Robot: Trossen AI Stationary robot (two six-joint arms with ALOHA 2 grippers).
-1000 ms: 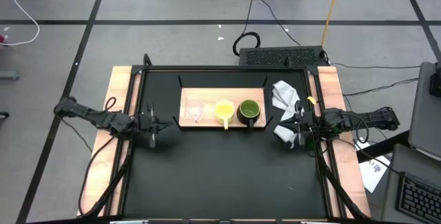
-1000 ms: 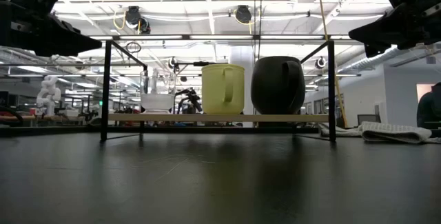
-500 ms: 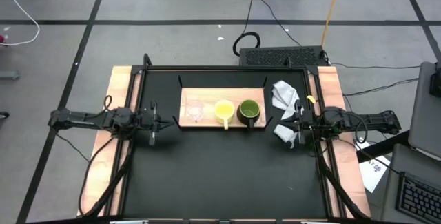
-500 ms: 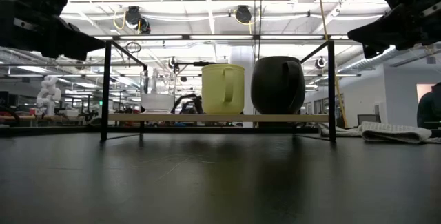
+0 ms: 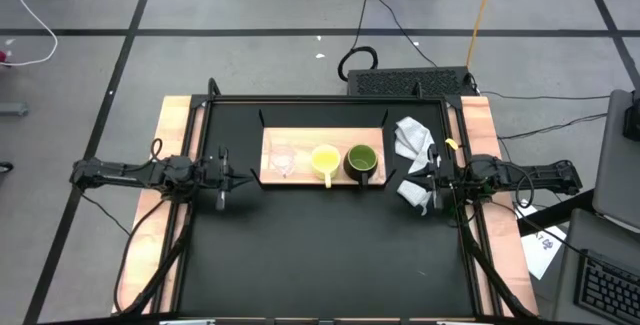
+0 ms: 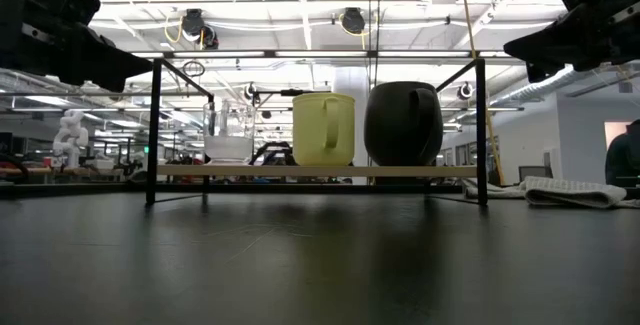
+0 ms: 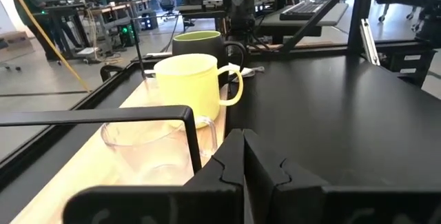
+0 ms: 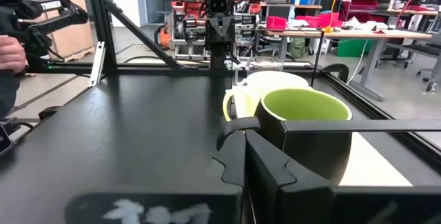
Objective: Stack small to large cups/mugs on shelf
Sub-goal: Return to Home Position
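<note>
Left gripper point(image 7: 242, 138), fingers pressed together and empty, hangs over black table point(image 5: 320, 255) just off one end of shelf point(image 5: 300, 139). Nearest it on board: clear glass cup point(image 7: 148, 145); beyond, yellow mug point(image 7: 189, 83); farthest, dark green mug point(image 7: 200, 45). All upright, in row. Right gripper point(image 8: 242, 138), fingers likewise together, faces green mug from opposite end, white cloth point(image 5: 410, 137) beside it.

the shelf point(image 5: 300, 176) stands toward the table's point(image 5: 320, 255) far edge, midway between its side edges. on the shelf, in a row from left to right: glass cup point(image 5: 281, 159), smaller mug point(image 5: 325, 159), larger mug point(image 5: 361, 158). a cloth point(image 5: 410, 137) lies beside the shelf's right end. the left gripper point(image 5: 240, 179) hangs by the table's left edge, and the right gripper point(image 5: 418, 179) by its right edge.
</note>
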